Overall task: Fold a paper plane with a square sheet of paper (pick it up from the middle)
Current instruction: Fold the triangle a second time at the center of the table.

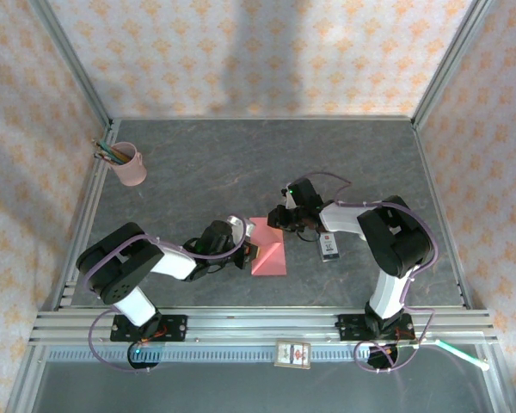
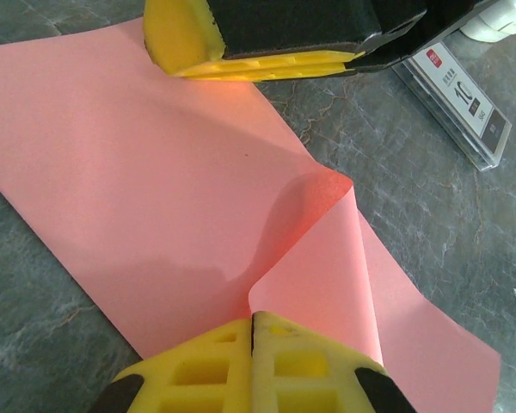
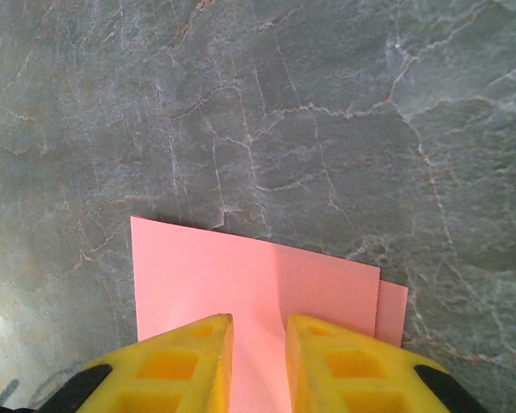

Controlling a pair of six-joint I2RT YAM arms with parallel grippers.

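Cream walls (image 1: 267,52) with a pale orange floral print stand on three sides of a grey marbled tabletop (image 1: 241,163), framed by aluminium posts (image 1: 73,64). The light is soft, seemingly from overhead.

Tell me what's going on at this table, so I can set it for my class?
A pink paper is being folded on the table. The left claw is shut on one edge, lifting it so the paper curls over itself. The right claw, fingers slightly apart, sits on the opposite side, seemingly holding it down. There is no plane shape yet.
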